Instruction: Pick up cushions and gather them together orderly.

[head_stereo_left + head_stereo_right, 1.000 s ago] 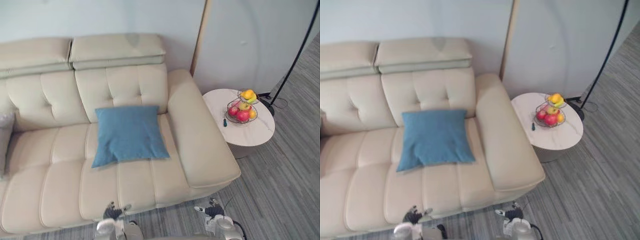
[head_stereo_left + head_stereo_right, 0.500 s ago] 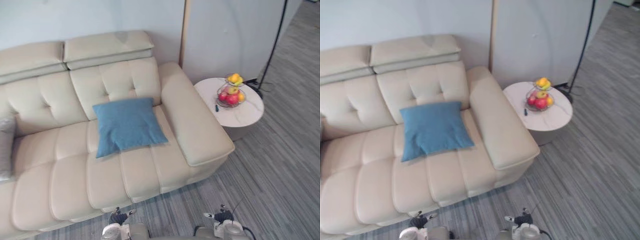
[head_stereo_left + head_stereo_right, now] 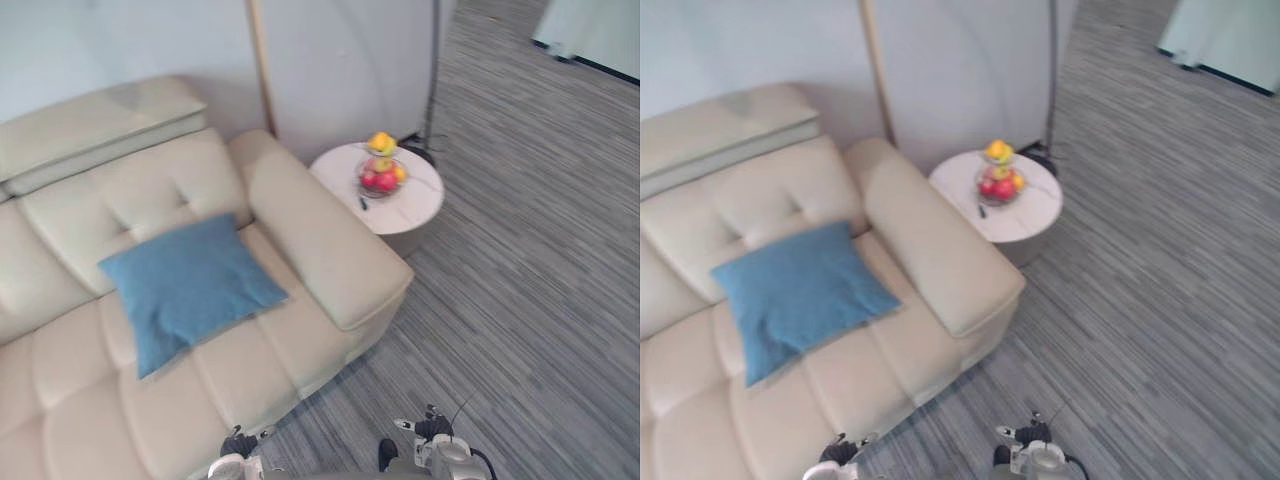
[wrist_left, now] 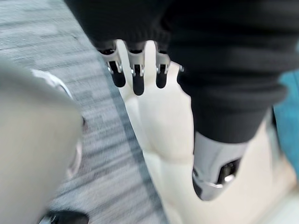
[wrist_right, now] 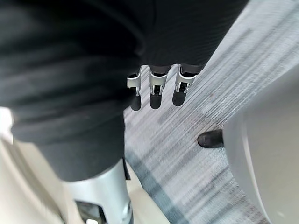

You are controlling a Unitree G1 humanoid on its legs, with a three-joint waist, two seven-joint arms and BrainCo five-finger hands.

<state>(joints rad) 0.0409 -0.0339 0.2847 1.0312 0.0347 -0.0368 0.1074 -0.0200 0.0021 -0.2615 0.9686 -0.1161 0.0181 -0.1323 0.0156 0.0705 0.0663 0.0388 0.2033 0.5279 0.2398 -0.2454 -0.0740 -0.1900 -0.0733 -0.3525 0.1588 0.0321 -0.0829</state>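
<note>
Since a moment ago my head has swung round, so the whole view has slid: the sofa [image 3: 60,350] now sits at the left and far more floor shows on the right, while the cushion keeps its place on the seat. Cream and leather-like, the sofa is padded in fat stitched panels with a tufted back. On it lies the blue cushion [image 3: 185,285], square, soft and matte-woven, its upper edge against the backrest and one corner turned toward the seat's front edge; being square, it has no real long axis to align with. It lies ahead of me and to my left, well apart from both hands, so I judge the left arm the nearer one for the reach. My left hand [image 4: 135,77] hangs by the sofa's front with fingers straight, holding nothing. Past the broad rounded armrest stands a round white desk [image 3: 415,205] carrying a wire fruit basket [image 3: 382,175] of red and yellow fruit. My right hand [image 5: 156,91] hangs over the grey striped carpet [image 3: 530,280], fingers likewise loose and empty.
</note>
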